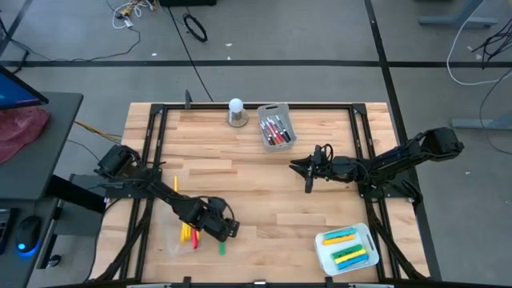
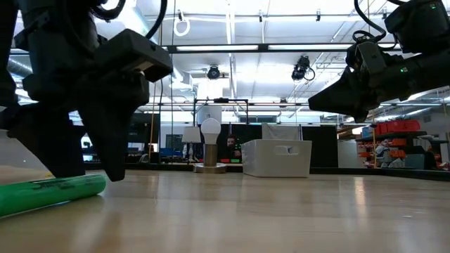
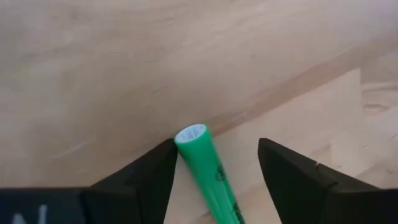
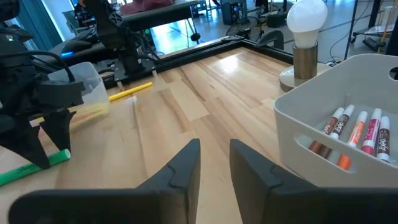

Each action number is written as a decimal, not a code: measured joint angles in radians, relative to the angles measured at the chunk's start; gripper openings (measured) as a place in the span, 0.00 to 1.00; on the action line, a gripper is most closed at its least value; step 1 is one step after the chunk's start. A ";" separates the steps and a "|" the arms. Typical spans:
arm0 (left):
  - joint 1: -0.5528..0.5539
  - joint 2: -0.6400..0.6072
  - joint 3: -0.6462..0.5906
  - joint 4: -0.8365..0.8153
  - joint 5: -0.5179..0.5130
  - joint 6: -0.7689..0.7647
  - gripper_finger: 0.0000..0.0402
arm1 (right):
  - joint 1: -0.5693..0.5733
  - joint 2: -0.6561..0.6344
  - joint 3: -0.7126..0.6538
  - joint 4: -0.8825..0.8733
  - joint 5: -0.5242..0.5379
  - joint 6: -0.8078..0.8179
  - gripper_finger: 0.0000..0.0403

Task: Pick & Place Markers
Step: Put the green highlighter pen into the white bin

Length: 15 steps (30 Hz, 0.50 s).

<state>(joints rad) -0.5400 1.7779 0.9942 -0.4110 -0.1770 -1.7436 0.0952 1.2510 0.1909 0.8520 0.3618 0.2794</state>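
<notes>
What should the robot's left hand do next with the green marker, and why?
Probably close the left gripper on the green marker. Its fingers stand open on either side of the marker, which lies flat on the table, so a squeeze should catch it. The right gripper waits above the middle of the table.

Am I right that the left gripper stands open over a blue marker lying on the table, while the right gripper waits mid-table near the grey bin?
Not quite: the marker is green, not blue, as the left wrist view shows. The rest holds: the left gripper stands open over it as it lies on the table, and the right gripper waits mid-table near the grey bin.
</notes>
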 joint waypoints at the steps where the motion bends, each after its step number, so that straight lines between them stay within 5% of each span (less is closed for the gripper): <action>1: 0.005 0.000 0.002 -0.001 0.010 -0.002 0.60 | 0.000 0.000 0.000 0.000 0.000 0.000 0.21; 15: 0.020 0.001 0.148 -0.196 0.022 0.065 0.49 | 0.000 0.000 0.000 0.000 0.000 0.000 0.21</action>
<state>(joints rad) -0.5195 1.7786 1.1421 -0.6070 -0.1551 -1.6787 0.0955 1.2510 0.1909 0.8520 0.3618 0.2798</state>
